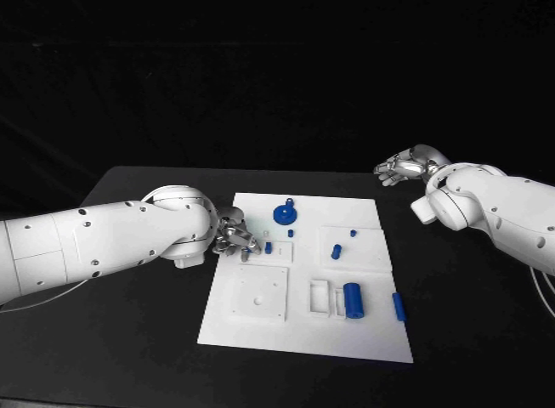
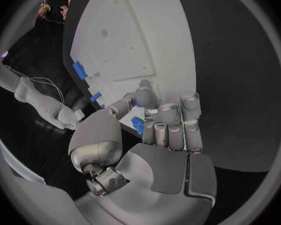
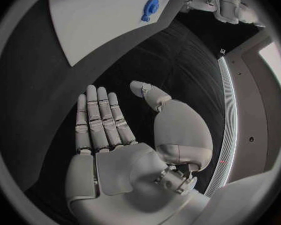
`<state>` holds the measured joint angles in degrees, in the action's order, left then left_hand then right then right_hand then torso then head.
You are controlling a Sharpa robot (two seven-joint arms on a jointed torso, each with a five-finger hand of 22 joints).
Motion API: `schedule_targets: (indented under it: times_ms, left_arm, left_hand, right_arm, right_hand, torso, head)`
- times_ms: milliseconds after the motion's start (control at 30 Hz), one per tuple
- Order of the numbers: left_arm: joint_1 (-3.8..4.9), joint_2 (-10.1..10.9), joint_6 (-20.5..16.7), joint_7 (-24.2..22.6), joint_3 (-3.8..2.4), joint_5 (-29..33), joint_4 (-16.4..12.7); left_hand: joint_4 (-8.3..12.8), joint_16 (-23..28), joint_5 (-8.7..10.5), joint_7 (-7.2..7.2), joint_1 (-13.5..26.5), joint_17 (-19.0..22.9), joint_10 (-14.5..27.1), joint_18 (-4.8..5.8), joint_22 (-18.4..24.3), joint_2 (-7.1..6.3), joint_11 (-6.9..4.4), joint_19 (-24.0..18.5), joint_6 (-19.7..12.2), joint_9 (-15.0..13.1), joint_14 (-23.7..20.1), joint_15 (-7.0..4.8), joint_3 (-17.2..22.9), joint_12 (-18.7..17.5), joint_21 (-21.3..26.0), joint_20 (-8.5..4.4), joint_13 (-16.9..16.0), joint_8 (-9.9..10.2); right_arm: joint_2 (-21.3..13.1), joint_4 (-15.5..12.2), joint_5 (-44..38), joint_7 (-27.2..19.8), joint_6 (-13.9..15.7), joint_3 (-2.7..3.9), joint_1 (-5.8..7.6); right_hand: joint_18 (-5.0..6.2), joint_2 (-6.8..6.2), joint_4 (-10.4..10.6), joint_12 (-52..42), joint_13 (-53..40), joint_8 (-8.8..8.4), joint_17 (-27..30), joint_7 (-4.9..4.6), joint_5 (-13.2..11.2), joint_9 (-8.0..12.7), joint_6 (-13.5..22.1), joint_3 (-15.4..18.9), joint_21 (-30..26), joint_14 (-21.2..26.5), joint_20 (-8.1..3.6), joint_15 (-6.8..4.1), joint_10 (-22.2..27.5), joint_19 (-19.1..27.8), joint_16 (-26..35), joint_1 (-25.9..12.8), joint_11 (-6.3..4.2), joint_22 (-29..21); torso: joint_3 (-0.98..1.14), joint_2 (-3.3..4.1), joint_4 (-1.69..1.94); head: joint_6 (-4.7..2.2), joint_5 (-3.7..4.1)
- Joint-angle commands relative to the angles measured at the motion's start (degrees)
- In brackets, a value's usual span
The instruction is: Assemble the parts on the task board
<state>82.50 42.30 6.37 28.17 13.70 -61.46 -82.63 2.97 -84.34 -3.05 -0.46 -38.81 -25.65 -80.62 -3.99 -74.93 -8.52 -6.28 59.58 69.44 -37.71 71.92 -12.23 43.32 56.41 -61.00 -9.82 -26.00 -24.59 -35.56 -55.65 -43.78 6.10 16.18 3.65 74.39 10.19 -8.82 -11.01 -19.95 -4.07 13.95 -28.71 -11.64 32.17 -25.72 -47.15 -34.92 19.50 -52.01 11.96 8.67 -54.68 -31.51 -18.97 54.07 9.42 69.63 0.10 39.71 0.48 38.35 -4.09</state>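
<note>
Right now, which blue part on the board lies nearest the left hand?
The small blue peg beside the left hand, at the task board's left edge; the others lie farther right.

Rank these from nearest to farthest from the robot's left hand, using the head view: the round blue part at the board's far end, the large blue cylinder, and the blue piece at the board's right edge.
From the left hand:
1. Round blue part, far end of the board.
2. Large blue cylinder, near right area.
3. Blue piece, right edge, just beyond the cylinder.

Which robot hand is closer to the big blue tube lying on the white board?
The left. The left hand is over the task board's left edge, a short way up-left of the big blue tube. The right hand hovers off the board beyond its far right corner.
</note>
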Motion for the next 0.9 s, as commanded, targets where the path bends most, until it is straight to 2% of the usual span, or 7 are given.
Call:
schedule_targets:
  times_ms: [33, 167, 233, 567, 800, 833, 900]
  left_arm:
    - [-0.12, -0.11, 0.68, 0.39, 0.08, -0.19, 0.14]
    - [-0.12, -0.09, 0.15, 0.27, 0.04, -0.34, 0.65]
    - [-0.12, -0.13, -0.57, 0.03, 0.0, -0.34, 0.99]
    - [-0.12, -0.37, -2.12, -0.6, -0.26, -0.27, 1.88]
    - [-0.11, -0.16, -2.56, -0.99, -0.61, 0.56, 1.85]
    - [-0.11, -0.09, -2.69, -1.01, -0.64, 0.74, 1.78]
    - [-0.1, -0.05, -2.72, -1.11, -0.67, 0.84, 1.78]
  left_hand:
    - [-0.61, 0.18, 0.27, 0.09, 0.08, -0.08, 0.06, -0.88, -0.53, -0.75, -0.29, 0.0, -0.4, -0.07, -0.41, 0.05, 0.09, -0.13, -0.25, -5.96, 0.07, -0.41]
    - [-2.28, 0.19, 0.27, 0.08, 0.09, -0.09, 0.01, -0.93, -0.45, -2.28, -0.29, 0.08, -0.46, -0.13, -0.39, 0.05, 0.29, -0.16, -0.27, -5.94, 0.09, -0.57]
    - [-0.92, 0.08, 0.25, 0.17, 0.97, -0.2, 0.18, -0.79, -0.7, -0.87, -0.17, -0.34, -0.85, -0.35, -0.6, 0.26, -4.57, -0.13, -0.58, -5.76, 0.01, -0.77]
    - [-2.31, 0.26, 0.24, 0.08, 2.04, -0.15, 0.3, -1.16, -0.44, -3.85, -0.29, -0.72, -1.05, -0.39, -0.8, 0.0, -6.88, -0.29, -0.23, -5.94, 0.05, -0.87]
    - [-4.0, 0.38, 0.22, 0.07, 1.5, -0.12, 0.32, -1.35, -0.28, -6.03, -0.31, -0.66, -1.22, -0.45, -0.86, -0.07, -6.88, -0.43, -0.16, -5.96, 0.08, -0.95]
    - [-4.12, 0.41, 0.22, 0.09, 1.52, -0.11, 0.34, -1.34, -0.27, -6.15, -0.3, -0.68, -1.27, -0.45, -0.88, -0.06, -7.02, -0.46, -0.15, -5.95, 0.09, -0.95]
    - [-2.77, 0.49, 0.18, 0.08, 1.44, -0.12, 0.54, -1.45, -0.31, -4.4, -0.25, -1.31, -1.66, -0.63, -1.16, -0.04, -11.23, -0.6, -0.08, -5.88, 0.05, -1.05]
  right_arm:
    - [0.01, 0.0, -0.41, -0.44, -0.68, 0.02, -0.04]
    - [0.05, 0.08, -0.41, -0.44, -0.7, 0.02, -0.08]
    - [0.08, 0.11, -0.41, -0.46, -0.71, 0.02, -0.11]
    - [0.13, 0.16, -0.41, -0.48, -0.79, 0.02, -0.24]
    - [0.14, 0.15, -0.4, -0.48, -0.86, 0.02, -0.26]
    - [0.14, 0.15, -0.4, -0.48, -0.88, 0.02, -0.26]
    - [0.17, 0.15, -0.4, -0.48, -0.89, 0.02, -0.26]
  right_hand:
    - [0.56, 0.17, -0.02, -0.28, 0.06, 0.39, 0.09, -0.03, 0.39, 0.07, 0.31, 0.21, -0.33, 0.27, 0.33, -0.01, 0.28, 0.2, 0.2, -0.53, -0.04, 0.1]
    - [0.57, 0.16, -0.03, -0.28, 0.07, 0.39, 0.1, -0.03, 0.39, 0.08, 0.31, 0.21, -0.34, 0.27, 0.33, -0.01, 0.28, 0.2, 0.2, -0.54, -0.04, 0.11]
    - [0.57, 0.16, -0.03, -0.28, 0.07, 0.4, 0.1, -0.03, 0.39, 0.08, 0.31, 0.22, -0.34, 0.28, 0.33, -0.01, 0.28, 0.2, 0.2, -0.54, -0.04, 0.11]
    - [0.58, 0.16, -0.05, -0.29, 0.07, 0.41, 0.1, -0.03, 0.4, 0.1, 0.33, 0.24, -0.36, 0.28, 0.34, -0.01, 0.29, 0.2, 0.2, -0.55, -0.04, 0.13]
    - [0.59, 0.17, -0.06, -0.3, 0.07, 0.42, 0.11, -0.03, 0.4, 0.12, 0.33, 0.25, -0.37, 0.28, 0.35, -0.01, 0.3, 0.2, 0.19, -0.55, -0.04, 0.15]
    - [0.59, 0.17, -0.06, -0.3, 0.07, 0.42, 0.11, -0.03, 0.4, 0.12, 0.33, 0.25, -0.37, 0.29, 0.35, -0.01, 0.3, 0.2, 0.19, -0.55, -0.04, 0.15]
    - [0.59, 0.17, -0.07, -0.3, 0.07, 0.42, 0.11, -0.03, 0.4, 0.12, 0.34, 0.26, -0.38, 0.29, 0.35, -0.01, 0.3, 0.2, 0.19, -0.55, -0.04, 0.15]
  torso:
    - [0.01, -0.01, 0.02]
    - [0.02, -0.01, -0.07]
    - [0.0, 0.02, -0.08]
    - [0.03, 0.05, -0.15]
    - [-0.01, 0.01, 0.09]
    - [-0.01, 0.0, 0.11]
    - [0.01, -0.03, 0.12]
  head:
    - [0.0, -0.01]
    - [-0.1, -0.05]
    - [-0.09, -0.04]
    - [-0.2, 0.22]
    - [-0.07, 0.39]
    - [-0.05, 0.41]
    - [-0.07, 0.37]
